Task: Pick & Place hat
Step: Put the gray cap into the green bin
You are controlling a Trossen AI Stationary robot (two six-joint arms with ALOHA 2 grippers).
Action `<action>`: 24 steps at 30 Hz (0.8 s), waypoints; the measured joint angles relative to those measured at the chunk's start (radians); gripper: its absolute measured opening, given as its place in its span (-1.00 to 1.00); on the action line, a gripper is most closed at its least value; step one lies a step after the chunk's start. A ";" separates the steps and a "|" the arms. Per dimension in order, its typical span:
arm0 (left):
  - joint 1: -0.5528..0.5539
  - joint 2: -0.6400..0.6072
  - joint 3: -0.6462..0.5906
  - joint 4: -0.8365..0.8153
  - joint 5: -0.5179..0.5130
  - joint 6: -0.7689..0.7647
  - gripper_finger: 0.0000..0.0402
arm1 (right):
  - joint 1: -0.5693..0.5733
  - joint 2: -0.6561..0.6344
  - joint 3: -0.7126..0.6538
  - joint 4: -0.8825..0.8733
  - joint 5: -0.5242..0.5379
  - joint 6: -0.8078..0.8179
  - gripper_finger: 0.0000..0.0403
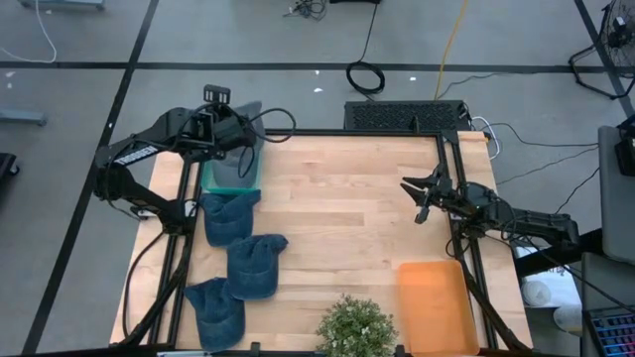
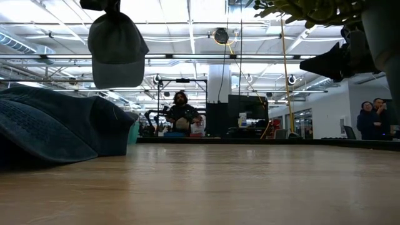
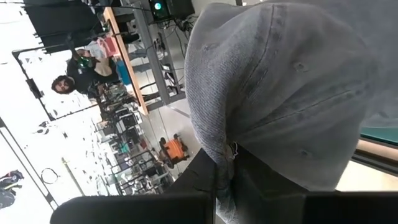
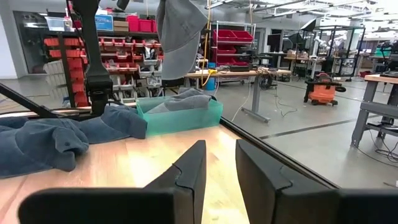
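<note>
A grey hat (image 2: 117,50) hangs from my left gripper (image 1: 236,132), which is shut on it above the teal bin (image 1: 206,180) at the table's far left. The hat fills the left wrist view (image 3: 280,93) and shows in the right wrist view (image 4: 180,34) over the bin (image 4: 186,119), where another grey hat lies. Three blue hats (image 1: 230,216) (image 1: 256,266) (image 1: 216,312) lie in a row on the table near the left edge. My right gripper (image 1: 419,198) is open and waits above the table's right side, touching nothing. My left gripper pinches a fold of the grey hat's fabric (image 3: 225,163) between its two fingers (image 3: 198,179), at the hat's top end. The hat is lifted clear and hangs below the gripper, its crown (image 2: 119,59) rounded and pointing up, over the teal bin.
An orange tray (image 1: 435,302) lies at the table's near right. A potted plant (image 1: 355,327) stands at the near edge. Bare wood lies in the table's middle. A blue hat (image 2: 56,128) looms at the left of the low view. People sit and stand in the room beyond.
</note>
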 joint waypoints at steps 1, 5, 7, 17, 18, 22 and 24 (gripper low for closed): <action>0.000 0.000 0.000 0.000 0.000 -0.003 -0.89 | 0.000 0.000 0.000 0.000 0.000 0.000 -0.64; 0.000 0.000 0.000 0.000 0.000 0.016 -0.89 | 0.000 0.000 0.000 0.000 0.000 0.000 -0.64; 0.000 0.000 0.000 0.000 -0.008 0.017 -0.89 | 0.000 0.000 0.000 0.000 0.000 0.000 -0.64; -0.047 -0.070 -0.045 0.002 -0.017 -0.067 -0.89 | 0.000 0.000 0.000 0.001 0.001 0.000 -0.64; -0.045 -0.086 -0.064 0.001 -0.010 -0.084 -0.89 | 0.000 0.000 -0.001 0.002 0.002 0.000 -0.64; -0.032 -0.168 -0.165 -0.001 0.000 -0.103 -0.89 | 0.000 0.000 -0.001 0.002 0.002 0.000 -0.64; -0.027 -0.202 -0.210 -0.002 0.000 -0.103 -0.89 | 0.000 0.000 -0.001 0.002 0.002 0.000 -0.64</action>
